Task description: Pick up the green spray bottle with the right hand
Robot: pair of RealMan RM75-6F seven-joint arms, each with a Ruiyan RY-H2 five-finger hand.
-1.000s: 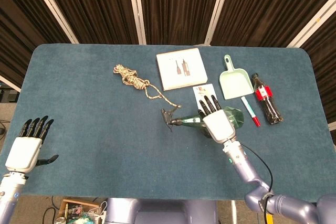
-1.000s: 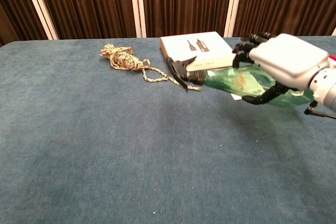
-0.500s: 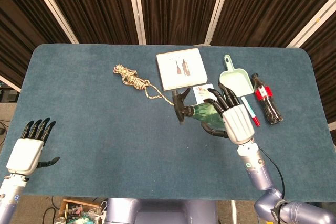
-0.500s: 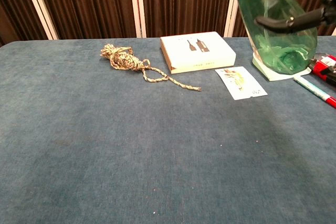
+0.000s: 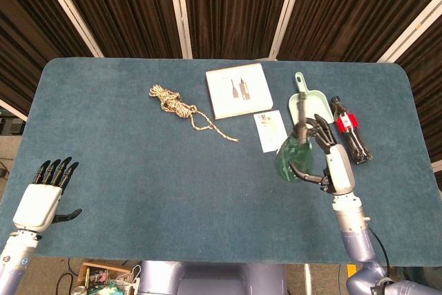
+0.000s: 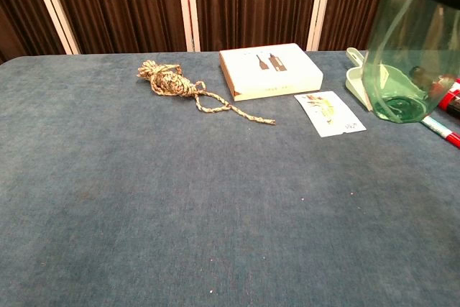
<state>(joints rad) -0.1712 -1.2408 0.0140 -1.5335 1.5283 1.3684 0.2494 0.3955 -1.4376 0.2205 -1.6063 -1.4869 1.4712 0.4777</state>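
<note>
**Desk:** Caught the pick-up, then?

**Photographer:** Looked all but done. Found the green spray bottle (image 5: 291, 157) raised off the blue table (image 5: 138, 170) and clasped in the right hand (image 5: 334, 166). Showed daylight under its base in the chest view.

**Desk:** Clasped how?

**Photographer:** Wrapped the dark fingers (image 5: 312, 129) round the bottle's body, with the thumb hooked across the near side. Held it upright, base down, presumably for a steadier hold on a tall, light thing. Could not make out the nozzle.

**Desk:** And placed where against the hand?

**Photographer:** Sat just left of the palm in the head view, pressed into the curl of the fingers. Hung near the table's right end, in front of the pale green dustpan (image 5: 309, 107), with the small card (image 5: 270, 130) to its left and the cola bottle (image 5: 349, 131) to its right.

**Desk:** Anything from the other side?

**Photographer:** Saw the left hand (image 5: 44, 198) low at the near left corner, fingers straight and slightly apart, holding nothing. Kept well away, most likely to leave the job to the right. Left the rope (image 5: 176, 105) and white box (image 5: 238, 90) lying farther back.
</note>
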